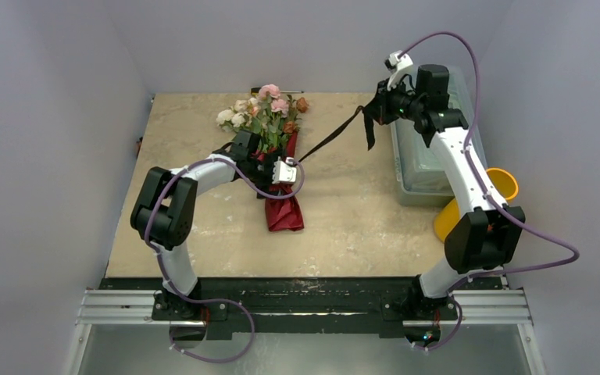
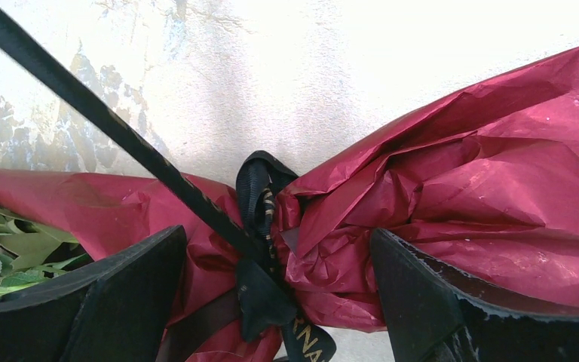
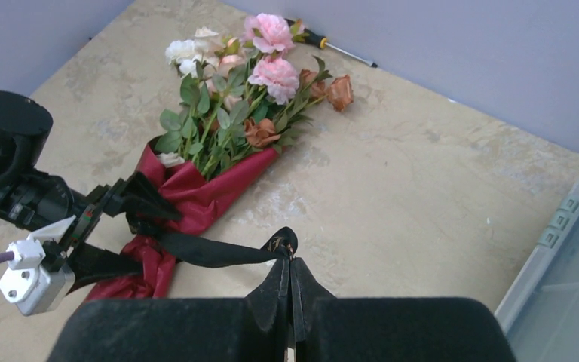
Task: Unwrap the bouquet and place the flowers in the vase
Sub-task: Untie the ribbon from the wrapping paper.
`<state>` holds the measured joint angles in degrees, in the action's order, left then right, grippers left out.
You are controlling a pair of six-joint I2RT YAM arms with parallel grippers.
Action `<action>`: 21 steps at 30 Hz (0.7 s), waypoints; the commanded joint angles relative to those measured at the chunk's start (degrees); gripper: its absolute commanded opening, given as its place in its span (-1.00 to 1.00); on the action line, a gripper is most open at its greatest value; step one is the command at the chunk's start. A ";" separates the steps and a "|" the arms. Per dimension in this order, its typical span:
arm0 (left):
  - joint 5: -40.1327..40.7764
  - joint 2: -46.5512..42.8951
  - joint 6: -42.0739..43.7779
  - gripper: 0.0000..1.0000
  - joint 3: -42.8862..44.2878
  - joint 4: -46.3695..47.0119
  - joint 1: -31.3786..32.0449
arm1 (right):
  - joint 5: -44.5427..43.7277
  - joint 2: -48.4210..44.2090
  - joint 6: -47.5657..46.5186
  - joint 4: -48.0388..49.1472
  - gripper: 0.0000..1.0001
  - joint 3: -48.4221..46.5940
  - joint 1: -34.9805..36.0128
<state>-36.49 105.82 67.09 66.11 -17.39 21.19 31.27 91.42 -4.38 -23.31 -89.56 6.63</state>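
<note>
The bouquet point(image 1: 272, 148) lies on the table, its flowers point(image 1: 262, 109) pointing to the far side and the maroon paper point(image 2: 497, 188) crinkled around the stems. My left gripper point(image 2: 279, 294) is open, its jaws straddling the tied waist, where the black ribbon point(image 2: 260, 200) is knotted. My right gripper point(image 3: 290, 264) is shut on the ribbon's free end point(image 3: 219, 250), held up to the right point(image 1: 373, 109), so one strand point(image 1: 330, 137) runs taut from the knot. The yellow vase point(image 1: 503, 183) sits at the right, partly hidden behind my right arm.
A clear plastic box point(image 1: 426, 160) stands at the table's right side beside the vase. A screwdriver point(image 3: 332, 47) lies against the back wall behind the blooms. Bare tabletop point(image 1: 351, 211) shows between the bouquet and the box.
</note>
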 commanded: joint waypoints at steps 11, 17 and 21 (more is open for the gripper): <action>7.69 3.82 3.09 0.85 -2.58 -3.88 -2.29 | -1.82 -2.96 4.02 6.80 -1.00 -6.32 -2.96; 7.49 4.03 3.18 0.86 -2.29 -4.32 -2.38 | -1.97 -3.77 5.61 7.97 -1.00 -7.03 -3.93; 7.55 4.19 3.20 0.86 -2.23 -4.47 -2.47 | -1.59 -4.01 6.98 9.59 -1.00 -7.25 -4.65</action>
<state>-37.08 106.08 67.09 66.11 -17.41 20.53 30.55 90.17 0.23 -17.89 -94.06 2.85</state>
